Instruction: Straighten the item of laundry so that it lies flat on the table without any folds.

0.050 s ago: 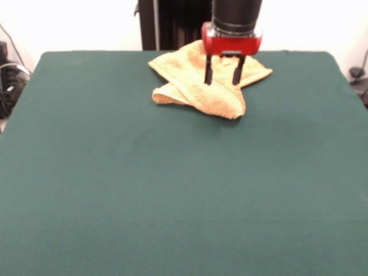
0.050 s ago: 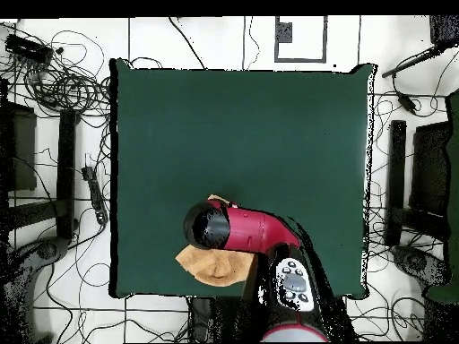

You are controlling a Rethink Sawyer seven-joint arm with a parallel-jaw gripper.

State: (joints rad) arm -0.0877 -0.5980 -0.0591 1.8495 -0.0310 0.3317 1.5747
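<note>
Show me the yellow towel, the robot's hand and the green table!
towel (image 1: 195, 92): front view, on its folded front layer.
hand (image 1: 223, 72): front view, midway between its open fingertips.
table (image 1: 172, 201): front view, bare green cloth.

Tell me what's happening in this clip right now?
A Sawyer arm holds its gripper over a crumpled yellow-orange towel near the robot's edge of the green table. The two dark fingers are spread apart and hang in front of the cloth; whether they touch it is unclear. The towel is still bunched, with layers folded over each other, so it is not yet flat. In the overhead view, the arm hides most of it.
</note>
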